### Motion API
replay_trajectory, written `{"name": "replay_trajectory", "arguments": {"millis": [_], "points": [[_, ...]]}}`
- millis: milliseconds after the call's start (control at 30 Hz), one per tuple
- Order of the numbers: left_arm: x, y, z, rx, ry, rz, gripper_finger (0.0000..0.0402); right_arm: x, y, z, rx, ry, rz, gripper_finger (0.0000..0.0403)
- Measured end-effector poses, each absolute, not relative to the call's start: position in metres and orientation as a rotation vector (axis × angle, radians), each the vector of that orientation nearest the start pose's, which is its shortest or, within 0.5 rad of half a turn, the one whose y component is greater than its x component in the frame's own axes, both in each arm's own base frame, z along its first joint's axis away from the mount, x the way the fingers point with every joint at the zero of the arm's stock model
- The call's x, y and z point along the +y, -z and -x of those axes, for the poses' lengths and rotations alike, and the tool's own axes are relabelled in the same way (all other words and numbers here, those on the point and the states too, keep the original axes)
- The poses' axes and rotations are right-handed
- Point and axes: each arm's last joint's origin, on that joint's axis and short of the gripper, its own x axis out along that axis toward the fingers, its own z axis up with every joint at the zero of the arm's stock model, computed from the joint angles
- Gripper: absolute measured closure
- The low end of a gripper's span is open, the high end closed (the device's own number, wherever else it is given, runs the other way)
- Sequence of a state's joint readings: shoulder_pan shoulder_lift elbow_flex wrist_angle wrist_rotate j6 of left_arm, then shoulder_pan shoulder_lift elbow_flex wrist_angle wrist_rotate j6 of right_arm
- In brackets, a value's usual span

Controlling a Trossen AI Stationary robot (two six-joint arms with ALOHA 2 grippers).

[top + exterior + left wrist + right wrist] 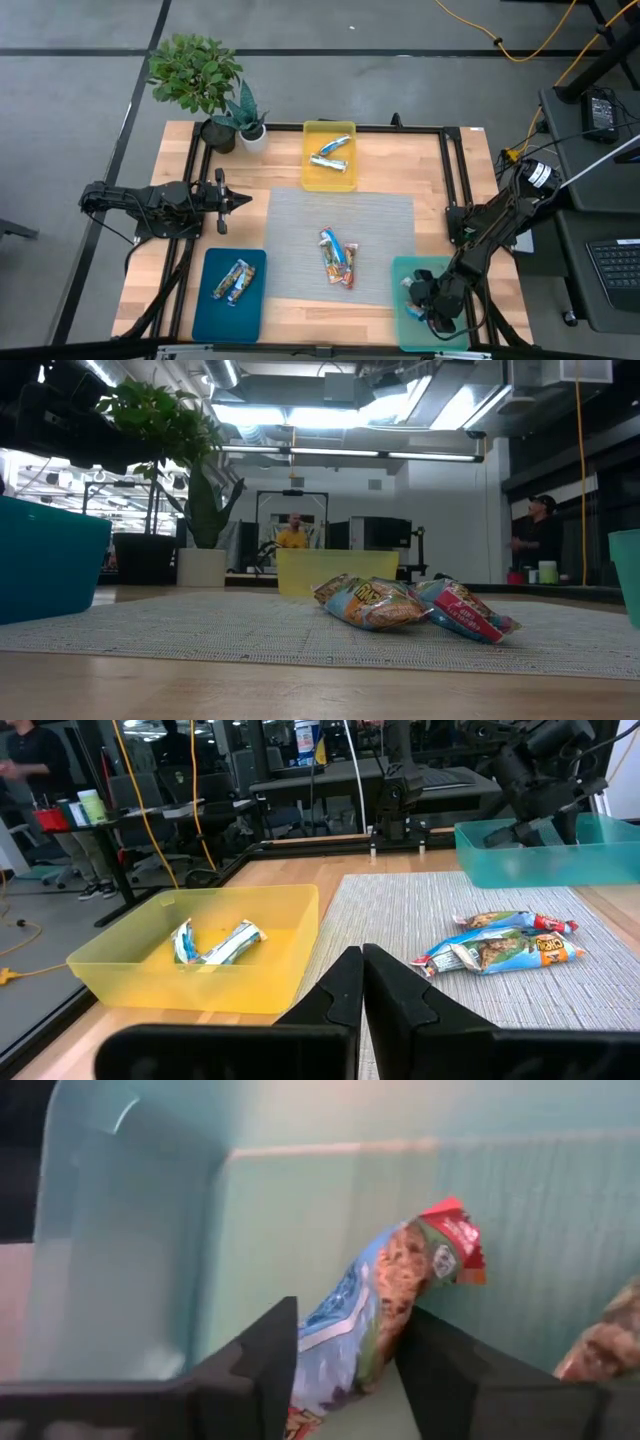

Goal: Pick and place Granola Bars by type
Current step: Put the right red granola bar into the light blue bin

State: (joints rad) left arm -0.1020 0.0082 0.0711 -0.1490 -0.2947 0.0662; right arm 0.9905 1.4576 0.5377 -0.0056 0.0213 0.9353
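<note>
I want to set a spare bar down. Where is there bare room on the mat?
The mat is bare on its left half and along the yellow tray. The bars crowd its lower middle. The right gripper fills the light teal tray.

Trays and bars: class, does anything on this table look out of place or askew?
Nothing is spilled or damaged. A few bars lie loose on the mat, not yet sorted. The yellow tray and blue tray each hold two. The right gripper, inside the teal tray, has a bar between its fingers.
</note>
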Motion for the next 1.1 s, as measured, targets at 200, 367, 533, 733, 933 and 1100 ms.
{"name": "replay_trajectory", "arguments": {"millis": [200,367,533,733,933,1100], "points": [[-0.001,-0.173,-0.092,0.091,-0.19,-0.083,0.0395,0.199,-0.14,-0.131,1.179,-0.4,-0.416,0.0201],[-0.001,-0.173,-0.092,0.091,-0.19,-0.083,0.0397,0.192,-0.166,-0.127,1.212,-0.346,-0.356,0.0198],[-0.001,-0.173,-0.092,0.091,-0.19,-0.083,0.0394,0.187,-0.208,-0.127,1.194,-0.24,-0.151,0.0198],[-0.001,-0.173,-0.092,0.091,-0.19,-0.083,0.0397,0.187,-0.261,-0.136,1.032,-0.136,-0.017,0.0198],[-0.001,-0.173,-0.092,0.091,-0.19,-0.083,0.0395,0.186,-0.298,-0.152,0.884,-0.129,-0.011,0.0198],[-0.001,-0.173,-0.092,0.091,-0.19,-0.083,0.0394,0.184,-0.314,-0.172,0.752,-0.209,0.075,0.0198]]}}
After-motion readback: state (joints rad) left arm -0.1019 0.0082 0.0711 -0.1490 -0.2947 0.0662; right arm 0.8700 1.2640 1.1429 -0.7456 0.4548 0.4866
